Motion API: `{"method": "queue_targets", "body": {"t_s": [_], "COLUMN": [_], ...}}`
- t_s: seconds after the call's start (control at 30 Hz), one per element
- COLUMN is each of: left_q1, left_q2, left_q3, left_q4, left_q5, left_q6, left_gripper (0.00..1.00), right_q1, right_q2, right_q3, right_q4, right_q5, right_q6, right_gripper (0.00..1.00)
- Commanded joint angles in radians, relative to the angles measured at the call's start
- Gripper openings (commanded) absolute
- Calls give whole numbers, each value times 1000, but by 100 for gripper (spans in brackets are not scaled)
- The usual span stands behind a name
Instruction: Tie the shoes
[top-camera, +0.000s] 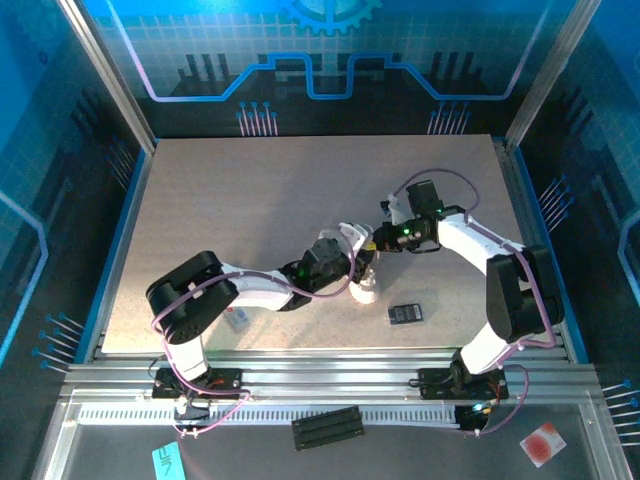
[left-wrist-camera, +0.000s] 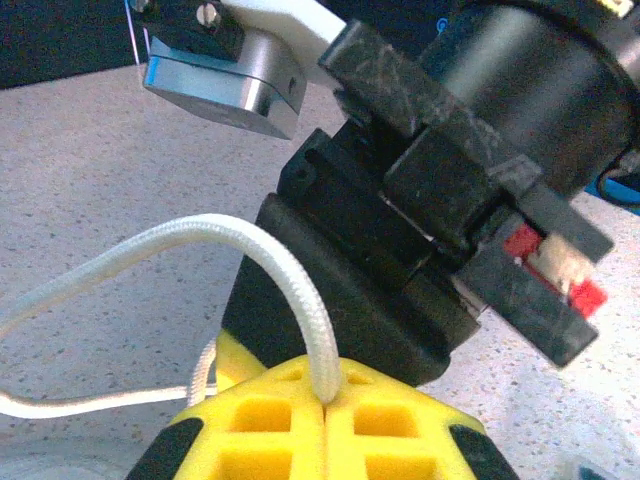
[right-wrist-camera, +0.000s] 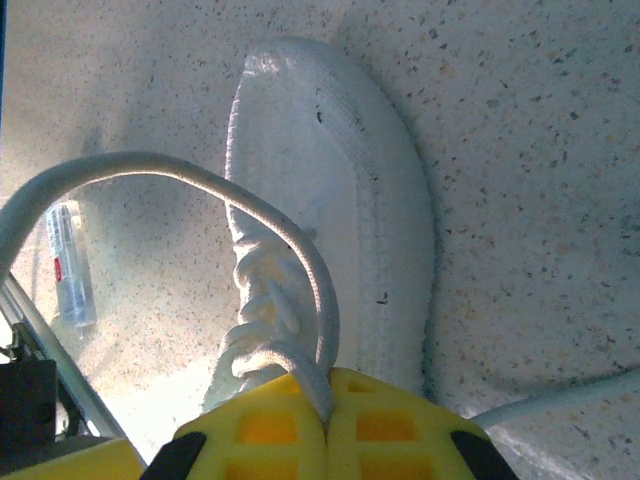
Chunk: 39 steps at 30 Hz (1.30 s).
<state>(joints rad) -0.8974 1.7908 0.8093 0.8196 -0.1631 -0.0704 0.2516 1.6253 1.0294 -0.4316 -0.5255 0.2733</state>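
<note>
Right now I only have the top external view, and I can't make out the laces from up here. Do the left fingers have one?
Observer: Yes. In the left wrist view the left fingers are shut on a white lace loop that arches up and to the left.
Operator: And the right side?
Observer: In the right wrist view, the right fingers pinch a second lace loop.
Operator: Is the sneaker off the surface?
Observer: It doesn't look so. The sneaker appears to rest sole-down on the table, with its toe pointing away from the right fingers.
</note>
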Motion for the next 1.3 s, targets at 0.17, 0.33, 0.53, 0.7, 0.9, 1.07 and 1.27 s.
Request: {"method": "queue_targets", "body": {"t_s": [0.17, 0.33, 0.53, 0.7, 0.9, 1.07, 1.27], "left_q1": [-6, -5, -4, -6, -8, -32, -38], "left_q2": [21, 52, 99, 125, 169, 187, 229], "left_q3": [-66, -73, -65, -53, -31, -13, -8], "left_q4": [198, 254, 304, 320, 351, 356, 352], "left_q5": [-115, -128, -171, -225, -213, -207, -212], "left_q6": [26, 18, 9, -13, -58, -66, -140], "left_gripper": [0, 0, 0, 0, 0, 0, 0], "right_q1": [-24, -32, -43, -55, -58, -59, -58], "right_q2": [28, 37, 48, 47, 38, 29, -3], "right_q3": [52, 58, 69, 73, 63, 47, 19], "right_q4": [-36, -39, -63, -78, -61, -33, 17], "right_q5": [-46, -52, -53, -47, -61, -80, -106], "right_q6": [12, 25, 40, 56, 89, 114, 147], "right_gripper": [0, 0, 0, 0, 0, 0, 5]}}
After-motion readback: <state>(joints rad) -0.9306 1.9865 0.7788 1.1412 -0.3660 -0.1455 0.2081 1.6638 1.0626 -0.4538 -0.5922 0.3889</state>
